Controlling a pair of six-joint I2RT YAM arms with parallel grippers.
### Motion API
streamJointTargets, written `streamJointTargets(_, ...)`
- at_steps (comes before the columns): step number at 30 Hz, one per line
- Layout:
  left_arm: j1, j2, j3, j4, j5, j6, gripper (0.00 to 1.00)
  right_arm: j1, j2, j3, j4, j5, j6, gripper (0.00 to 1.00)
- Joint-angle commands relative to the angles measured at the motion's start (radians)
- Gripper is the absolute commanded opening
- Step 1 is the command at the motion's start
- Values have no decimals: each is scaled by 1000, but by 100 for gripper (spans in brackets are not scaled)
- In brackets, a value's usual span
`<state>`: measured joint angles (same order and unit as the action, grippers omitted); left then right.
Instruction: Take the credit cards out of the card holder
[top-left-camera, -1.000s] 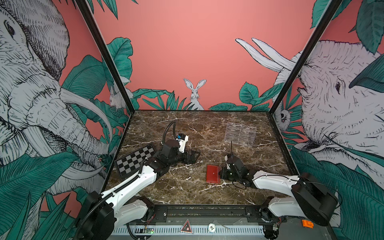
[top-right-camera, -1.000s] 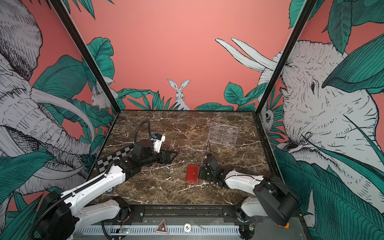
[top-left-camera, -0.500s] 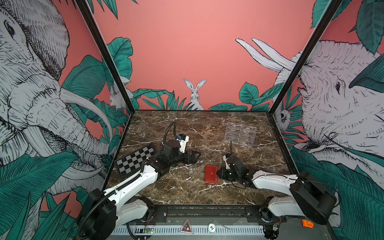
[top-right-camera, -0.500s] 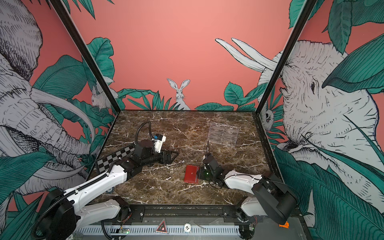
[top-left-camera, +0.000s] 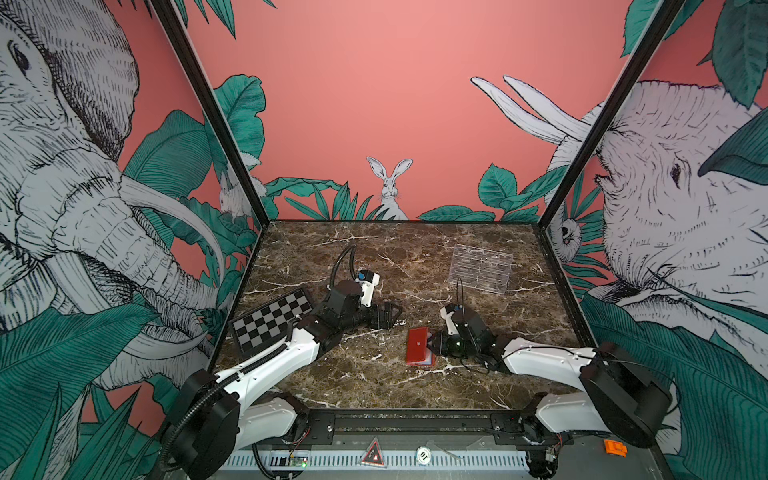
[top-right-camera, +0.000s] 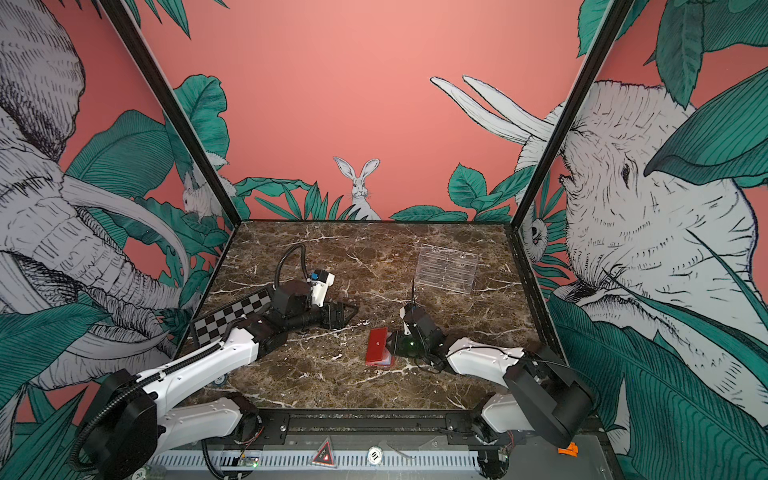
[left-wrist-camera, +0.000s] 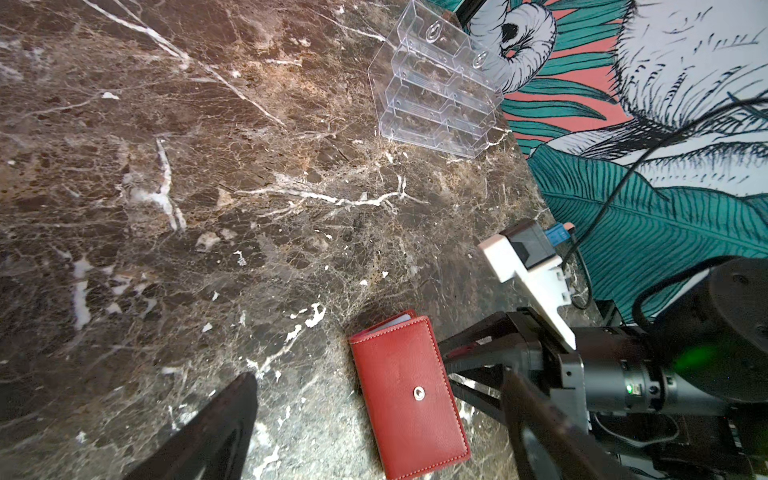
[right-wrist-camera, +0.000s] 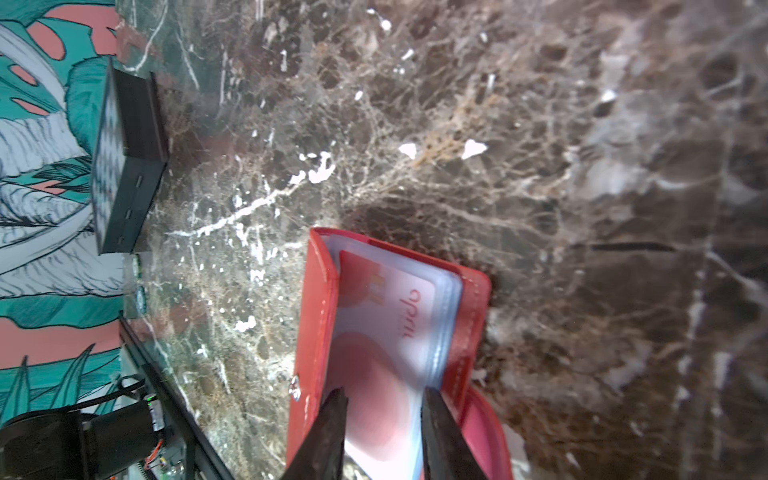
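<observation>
**Small red leather-like folding card holder (top-left-camera: 417, 345), cover newly prised ajar, cards all inside.**
Both top views: card holder (top-right-camera: 376, 345) lies on the brown marble tabletop (top-left-camera: 374, 386), nudged slightly left within the last second. The right gripper (top-left-camera: 432, 343) at its edge has gone from clenched to parted. The left gripper (top-left-camera: 390, 316) hovers near, spread wide, empty. Left wrist view: cover (left-wrist-camera: 409, 390) outward, snap stud (left-wrist-camera: 419, 392) showing. Right wrist view: fingers (right-wrist-camera: 332, 432) stand inside the fold, straddling clear sleeves (right-wrist-camera: 444, 316) holding a white plastic card with a red-orange circle (right-wrist-camera: 386, 332). Blur hides any pinch; probably only wedging, so extraction can start.
</observation>
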<state>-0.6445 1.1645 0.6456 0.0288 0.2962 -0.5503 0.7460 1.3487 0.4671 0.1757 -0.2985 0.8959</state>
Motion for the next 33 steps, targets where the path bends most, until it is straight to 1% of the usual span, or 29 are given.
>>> streamJointTargets(1,-1,-6,-17,14,3,-8,92,5,0,32,17,-22,-24,33)
streamJointTargets(9,-1,5,-14,13,4,-5,92,13,9,59,6,-32,-32,35)
streamJointTargets(15,-4,36,-5,35,48,-11,91,13,15,53,1,-30,-30,35)
streamJointTargets(18,-19,62,7,38,64,-6,91,12,10,47,-11,-22,-28,36)
streamJointTargets(22,-50,102,33,40,100,19,89,12,1,43,-27,-13,-31,36)
streamJointTargets(23,-88,113,41,35,109,29,89,12,0,43,-31,-13,-32,37)
streamJointTargets(26,-142,139,69,-7,137,87,91,12,5,39,-27,-14,-31,36)
streamJointTargets(29,-194,153,91,-89,103,165,93,12,8,36,-22,-14,-29,37)
streamJointTargets(31,-216,159,89,-116,78,202,99,12,10,36,-23,-13,-28,37)
streamJointTargets(33,-238,167,89,-145,41,239,99,13,13,35,-21,-16,-26,37)
